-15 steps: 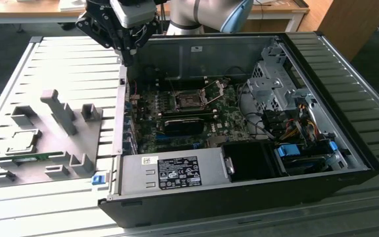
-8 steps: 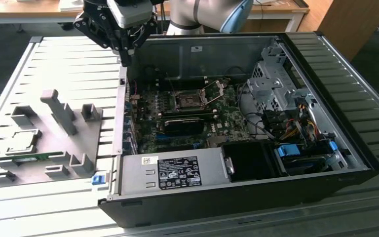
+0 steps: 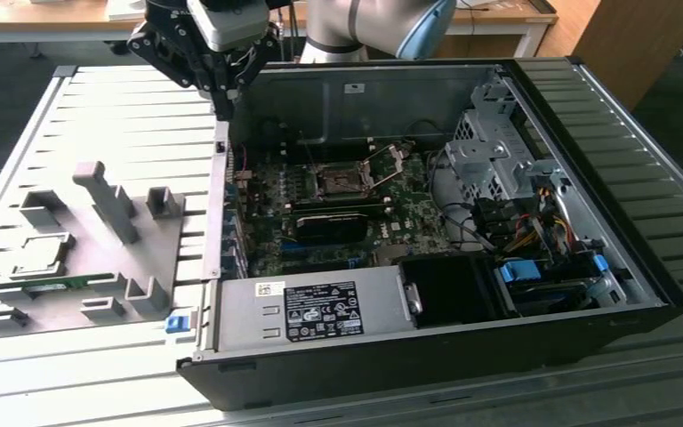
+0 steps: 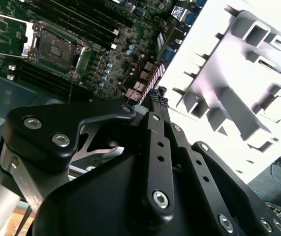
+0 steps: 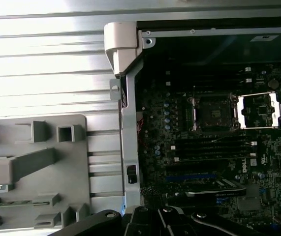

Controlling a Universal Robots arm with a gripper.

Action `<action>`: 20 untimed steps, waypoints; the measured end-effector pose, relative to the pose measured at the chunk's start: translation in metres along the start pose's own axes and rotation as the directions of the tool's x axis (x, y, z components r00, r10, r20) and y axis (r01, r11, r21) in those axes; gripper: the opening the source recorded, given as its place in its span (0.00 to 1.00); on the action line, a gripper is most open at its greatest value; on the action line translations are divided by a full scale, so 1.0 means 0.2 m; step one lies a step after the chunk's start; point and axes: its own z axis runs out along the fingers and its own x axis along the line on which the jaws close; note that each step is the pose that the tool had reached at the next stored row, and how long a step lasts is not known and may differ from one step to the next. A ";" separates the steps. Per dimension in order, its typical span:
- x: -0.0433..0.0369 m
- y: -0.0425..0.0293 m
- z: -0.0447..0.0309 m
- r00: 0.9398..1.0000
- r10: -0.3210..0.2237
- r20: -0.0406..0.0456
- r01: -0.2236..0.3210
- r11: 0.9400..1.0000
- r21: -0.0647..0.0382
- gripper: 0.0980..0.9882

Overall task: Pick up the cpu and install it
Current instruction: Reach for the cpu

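The cpu (image 3: 43, 253) is a small silvery square lying in a holder of the grey fixture plate (image 3: 188, 249), at the exterior view's left. My gripper (image 3: 225, 105) hangs above the computer case's back left wall, well away from the cpu. Its black fingers (image 4: 152, 128) meet at the tips with nothing between them, so the gripper (image 4: 156, 93) is shut. On the motherboard the metal-framed socket (image 3: 341, 182) stands with its lid flipped open, as both wrist views show the socket (image 4: 56, 49) (image 5: 211, 110).
The open black case (image 3: 626, 294) lies on a slatted table (image 3: 128, 98). A power supply (image 3: 306, 311) sits at its front and a drive cage (image 3: 496, 151) at its right. A green memory stick (image 3: 57, 284) and a tall grey post (image 3: 104, 200) are on the fixture plate.
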 end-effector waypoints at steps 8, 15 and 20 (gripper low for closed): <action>0.018 -0.001 0.001 1.000 0.000 0.000 0.000 1.000 0.000 0.01; 0.036 -0.003 0.000 1.000 0.000 0.000 0.000 1.000 0.000 0.01; 0.052 -0.004 0.000 1.000 0.000 0.000 0.000 1.000 0.000 0.01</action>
